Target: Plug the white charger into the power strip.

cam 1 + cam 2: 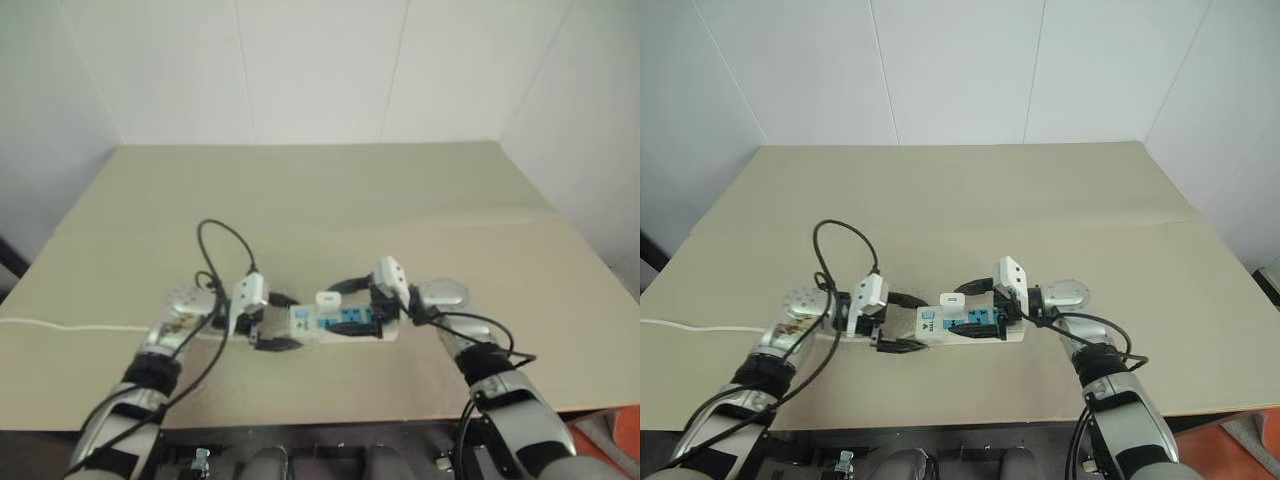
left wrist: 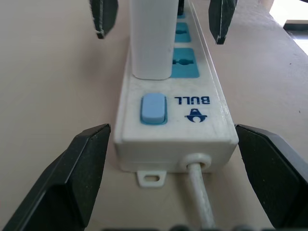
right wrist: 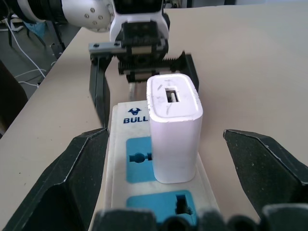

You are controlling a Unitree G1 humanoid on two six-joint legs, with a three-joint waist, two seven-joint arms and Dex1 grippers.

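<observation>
The power strip (image 1: 970, 328) lies flat on the tan surface (image 1: 970, 200), near its front edge, running approx. 9 to 3 o'clock in the head view. It's a long white bar w/ blue sockets in a row, a pale blue switch (image 2: 153, 108) and a "BULL" logo at the end where its thin white cord (image 2: 201, 197) comes out. The white charger (image 3: 173, 127) stands upright in the socket next to the switch; it looks fully seated, though the base contact isn't clear enough to be sure. It's a small white block w/ rounded edges and a slot port on its top face.

Left gripper (image 1: 895, 322) sits at the strip's 9 o'clock end, jaws open, a black finger on either side of the switch end, not touching it. Right gripper (image 1: 980, 300) is near the strip's middle, jaws open too, spread wide to either side of the strip, clear of the charger.
</observation>
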